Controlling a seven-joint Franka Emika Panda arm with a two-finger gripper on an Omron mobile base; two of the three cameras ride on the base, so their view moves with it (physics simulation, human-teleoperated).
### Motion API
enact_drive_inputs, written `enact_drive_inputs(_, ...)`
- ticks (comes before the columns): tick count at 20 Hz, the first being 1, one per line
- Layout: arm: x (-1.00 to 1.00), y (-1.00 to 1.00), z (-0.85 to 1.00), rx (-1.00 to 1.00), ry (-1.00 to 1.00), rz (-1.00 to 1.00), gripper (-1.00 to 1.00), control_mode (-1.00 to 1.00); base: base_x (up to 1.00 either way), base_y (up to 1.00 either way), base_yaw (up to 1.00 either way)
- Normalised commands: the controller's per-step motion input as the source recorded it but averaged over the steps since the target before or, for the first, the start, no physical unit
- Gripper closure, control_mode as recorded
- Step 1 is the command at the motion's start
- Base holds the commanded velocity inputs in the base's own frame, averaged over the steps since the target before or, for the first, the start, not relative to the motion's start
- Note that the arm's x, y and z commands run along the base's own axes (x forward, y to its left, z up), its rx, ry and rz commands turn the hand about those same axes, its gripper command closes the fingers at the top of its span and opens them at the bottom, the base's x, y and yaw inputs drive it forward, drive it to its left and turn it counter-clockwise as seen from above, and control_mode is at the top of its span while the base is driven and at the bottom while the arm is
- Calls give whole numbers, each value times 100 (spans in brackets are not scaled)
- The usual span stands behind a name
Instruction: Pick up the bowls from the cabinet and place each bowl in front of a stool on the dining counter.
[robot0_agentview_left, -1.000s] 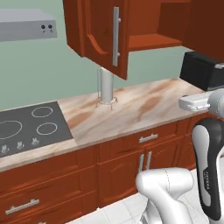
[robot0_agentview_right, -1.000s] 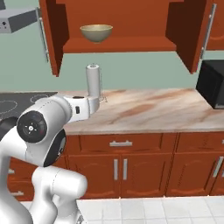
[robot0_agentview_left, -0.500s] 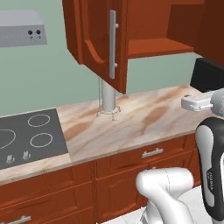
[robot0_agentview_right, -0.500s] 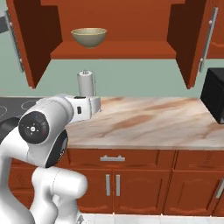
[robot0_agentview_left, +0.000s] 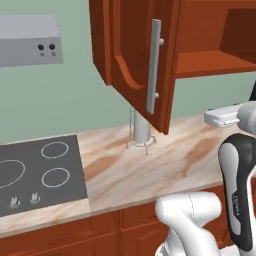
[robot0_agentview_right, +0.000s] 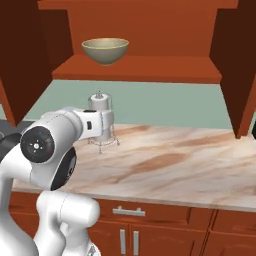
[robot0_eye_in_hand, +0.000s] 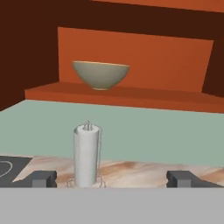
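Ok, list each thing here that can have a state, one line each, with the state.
cabinet: doors swung open, shelf exposed.
olive-tan bowl: upright on the cabinet shelf, toward its left end, untouched.
paper towel roll: upright in its wire holder on the marble counter.
gripper: jaws wide open, holding nothing, below the shelf.
cooktop: no pots on it.

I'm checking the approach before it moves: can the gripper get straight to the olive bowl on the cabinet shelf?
Probably yes. The bowl sits near the shelf's front edge, the cabinet doors stand open, and the open gripper faces it. The paper towel holder stands lower, on the counter.
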Motion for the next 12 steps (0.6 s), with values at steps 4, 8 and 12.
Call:
enact_drive_inputs(4,0,0,0,0,0,0,-100,100,39,-39,28)
enact_drive_inputs(8,0,0,0,0,0,0,-100,100,55,-49,42)
enact_drive_inputs(12,0,0,0,0,0,0,-100,100,90,-33,46)
